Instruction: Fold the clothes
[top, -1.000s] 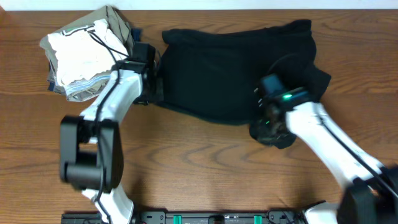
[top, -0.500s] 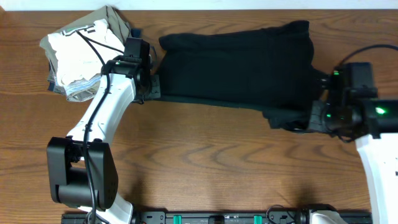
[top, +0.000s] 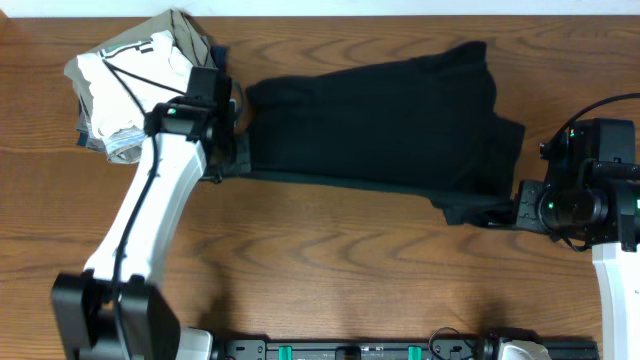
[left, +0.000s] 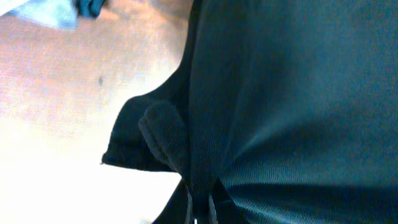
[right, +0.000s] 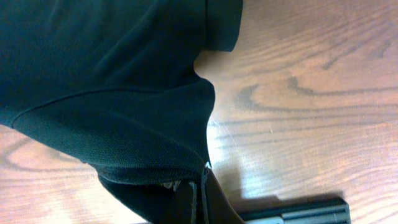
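The clothes (top: 380, 120) are one black garment stretched across the back half of the wooden table (top: 330, 270), its long side running left to right. My left gripper (top: 236, 158) is shut on the garment's left edge. In the left wrist view the fabric (left: 298, 93) bunches into a pinched fold between the closed jaws of the left gripper (left: 202, 208). My right gripper (top: 505, 208) is shut on the lower right corner. In the right wrist view the hem (right: 112, 62) runs down into the closed right gripper (right: 198, 199). No logo or label shows.
A stack of folded white, khaki and grey garments (top: 125, 90) sits at the back left, right behind my left arm. A black rail (top: 350, 350) runs along the table's front edge. Bare wood lies in front of the garment.
My right arm has swung far to the right with its corner, pulling the garment out long and flat. My left gripper has shifted slightly left, still holding its edge.
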